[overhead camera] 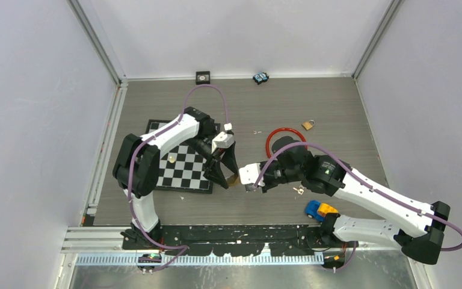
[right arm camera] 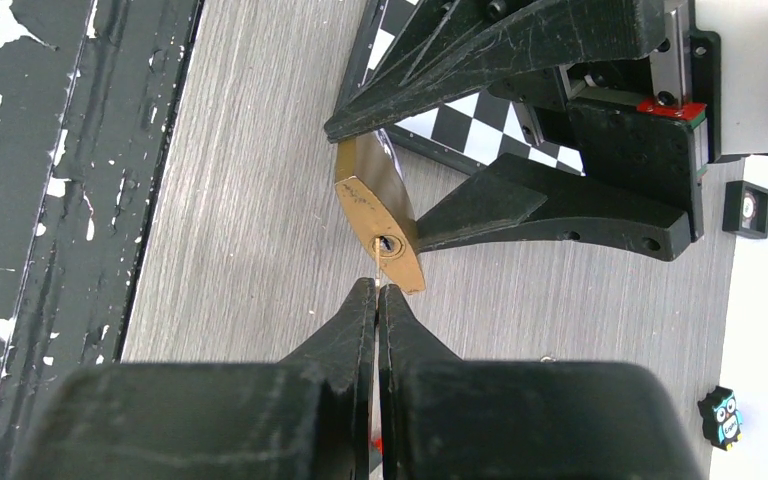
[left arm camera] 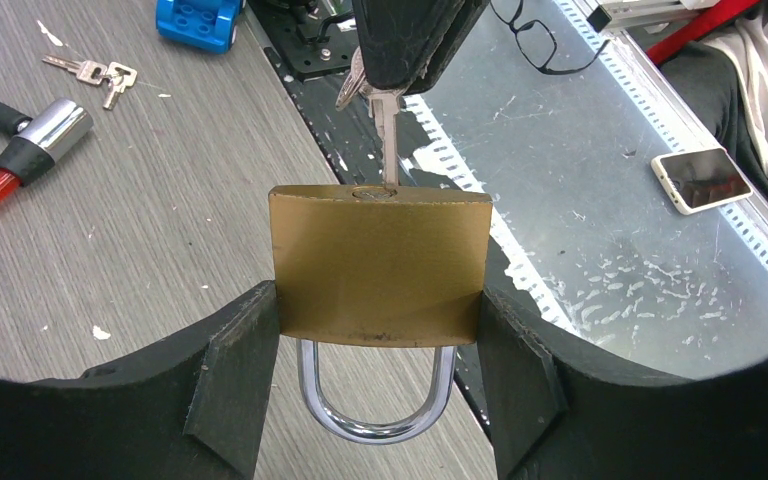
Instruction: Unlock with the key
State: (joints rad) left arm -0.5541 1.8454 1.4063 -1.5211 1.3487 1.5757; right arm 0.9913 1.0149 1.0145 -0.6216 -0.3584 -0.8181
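My left gripper is shut on the sides of a brass padlock, keyhole end away from the wrist and the steel shackle between the fingers. Both shackle legs sit in the body. My right gripper is shut on a silver key, whose tip is at the edge of the keyhole, not in it. A second key hangs beside it on the same ring. In the top view both grippers meet mid-table: the left gripper, the padlock and the right gripper.
A chessboard lies under the left arm. A red cable lock and a small padlock lie behind the right arm. Loose keys and a blue-yellow toy car lie near the front edge.
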